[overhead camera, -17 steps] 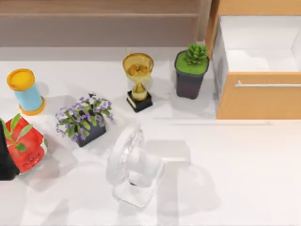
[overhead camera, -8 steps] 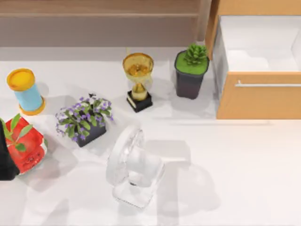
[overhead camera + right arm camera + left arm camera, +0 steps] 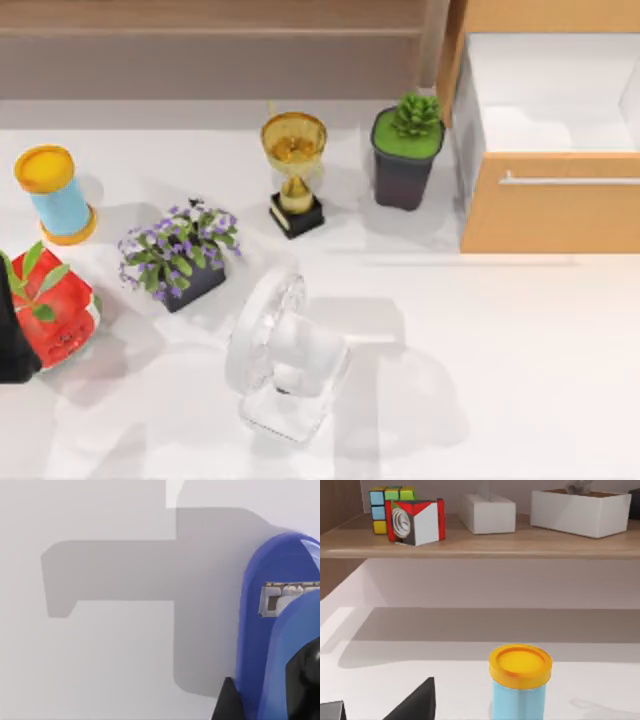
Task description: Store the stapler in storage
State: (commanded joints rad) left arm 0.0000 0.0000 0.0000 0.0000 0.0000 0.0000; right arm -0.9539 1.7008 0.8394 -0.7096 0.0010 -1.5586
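- The drawer (image 3: 548, 205) stands pulled open at 2 o'clock on the table (image 3: 520, 380). It has a light-wood front, a thin silver bar handle (image 3: 570, 180) and a white inside.
- Just at 9 o'clock from the drawer stands a succulent (image 3: 407, 150) in a dark pot. Further that way is a gold cup-shaped trophy (image 3: 294, 170) on a black base.
- In the middle are purple flowers (image 3: 178, 252) and a white round fan (image 3: 280, 355). Both are well apart from the drawer.
- At 9 o'clock are a blue can (image 3: 56, 195) with a yellow lid and a red pot (image 3: 60, 310). The black left arm (image 3: 14, 345) is touching this pot.
- The left gripper (image 3: 375, 709) faces the can, with its jaws apart and empty. Behind is a wooden shelf (image 3: 480, 545) with a colour cube (image 3: 385, 505) and white boxes (image 3: 487, 512).
- The stapler (image 3: 280, 630) is glossy blue and rounded, with a metal slot. It is over a plain white surface, beside the right gripper (image 3: 227, 706). I cannot tell if the jaws clamp it.
- Compared with a second ago, nothing on the table has moved. Only the soft shadow at 3 o'clock from the fan has shifted a little.
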